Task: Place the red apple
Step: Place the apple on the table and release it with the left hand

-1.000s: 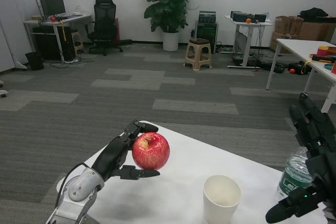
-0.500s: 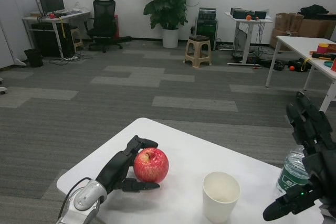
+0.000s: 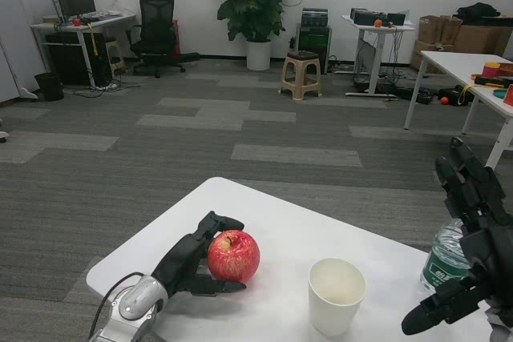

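A red apple [image 3: 234,255] sits low over the white table [image 3: 280,222], left of the middle, and looks to be resting on it. My left hand [image 3: 192,260] holds it from the left, fingers curled over its top and thumb under its front. My right hand [image 3: 473,246] hangs open at the right edge, above the table, with nothing in it.
A white paper cup [image 3: 336,295] stands right of the apple, near the front. A water bottle with a green label [image 3: 443,260] stands at the far right, partly behind my right hand. Beyond the table lie carpet, a stool [image 3: 300,74] and desks.
My left hand has lowered the apple from above the table down to its surface, and it still holds it. The view has dipped a little. The right hand has barely moved.
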`<state>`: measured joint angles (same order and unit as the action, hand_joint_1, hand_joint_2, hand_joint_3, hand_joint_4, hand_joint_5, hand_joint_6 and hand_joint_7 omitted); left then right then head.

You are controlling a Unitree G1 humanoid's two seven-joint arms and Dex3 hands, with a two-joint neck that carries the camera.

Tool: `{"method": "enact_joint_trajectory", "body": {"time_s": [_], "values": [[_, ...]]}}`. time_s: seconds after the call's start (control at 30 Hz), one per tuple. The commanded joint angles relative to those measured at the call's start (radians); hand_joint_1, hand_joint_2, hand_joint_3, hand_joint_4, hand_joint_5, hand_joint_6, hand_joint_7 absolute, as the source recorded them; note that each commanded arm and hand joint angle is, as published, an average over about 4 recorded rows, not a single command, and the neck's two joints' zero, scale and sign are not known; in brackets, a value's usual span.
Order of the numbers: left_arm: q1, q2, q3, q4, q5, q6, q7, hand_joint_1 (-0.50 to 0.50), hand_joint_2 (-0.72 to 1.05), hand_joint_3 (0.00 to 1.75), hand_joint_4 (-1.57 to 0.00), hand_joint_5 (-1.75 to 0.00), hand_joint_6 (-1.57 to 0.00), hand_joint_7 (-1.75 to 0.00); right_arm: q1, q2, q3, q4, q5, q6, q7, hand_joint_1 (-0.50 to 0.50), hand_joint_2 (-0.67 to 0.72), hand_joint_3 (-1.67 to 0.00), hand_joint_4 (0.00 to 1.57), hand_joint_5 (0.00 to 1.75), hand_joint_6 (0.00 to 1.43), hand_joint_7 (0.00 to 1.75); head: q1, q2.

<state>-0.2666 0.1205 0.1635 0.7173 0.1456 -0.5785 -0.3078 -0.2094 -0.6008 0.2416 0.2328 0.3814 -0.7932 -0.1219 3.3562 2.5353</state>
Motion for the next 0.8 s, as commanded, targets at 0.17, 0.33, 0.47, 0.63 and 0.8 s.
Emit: {"method": "enact_joint_trajectory", "body": {"time_s": [0.17,0.33,0.47,0.63,0.8], "values": [[-0.008,0.002,-0.007,0.025,-0.004,0.035,-0.018,-0.30,1.05,0.35,-0.07,-1.75,-0.40,-1.61,-0.005,0.004,0.001,0.003,0.010,-0.004,-0.001,-0.33,0.41,-0.08,0.00,0.00,0.00,0.14,0.000,-0.006],[-0.008,0.004,-0.013,0.027,-0.009,0.042,-0.031,-0.29,1.05,0.28,0.00,-1.75,-0.29,-1.47,-0.005,0.004,0.001,0.005,0.010,-0.004,-0.001,-0.33,0.41,-0.06,0.00,0.00,0.00,0.14,0.002,-0.009],[-0.008,0.004,-0.013,0.027,-0.009,0.042,-0.037,-0.28,1.05,0.20,0.00,-1.75,-0.20,-1.31,-0.005,0.004,0.001,0.010,0.010,-0.004,-0.001,-0.33,0.44,-0.06,0.00,0.00,0.00,0.14,0.003,-0.011],[-0.009,0.004,-0.012,0.027,-0.009,0.040,-0.038,-0.28,1.05,0.17,0.00,-1.31,-0.15,-1.13,-0.005,0.004,0.001,0.011,0.010,-0.004,-0.002,-0.33,0.44,-0.08,0.00,0.00,0.00,0.14,0.001,-0.013],[-0.013,0.005,-0.011,0.027,-0.008,0.039,-0.039,-0.32,1.05,0.09,0.00,-0.95,-0.12,-1.01,-0.007,0.005,-0.001,0.013,0.010,-0.004,-0.002,-0.33,0.41,-0.08,0.00,0.00,0.00,0.14,0.000,-0.015]]}}
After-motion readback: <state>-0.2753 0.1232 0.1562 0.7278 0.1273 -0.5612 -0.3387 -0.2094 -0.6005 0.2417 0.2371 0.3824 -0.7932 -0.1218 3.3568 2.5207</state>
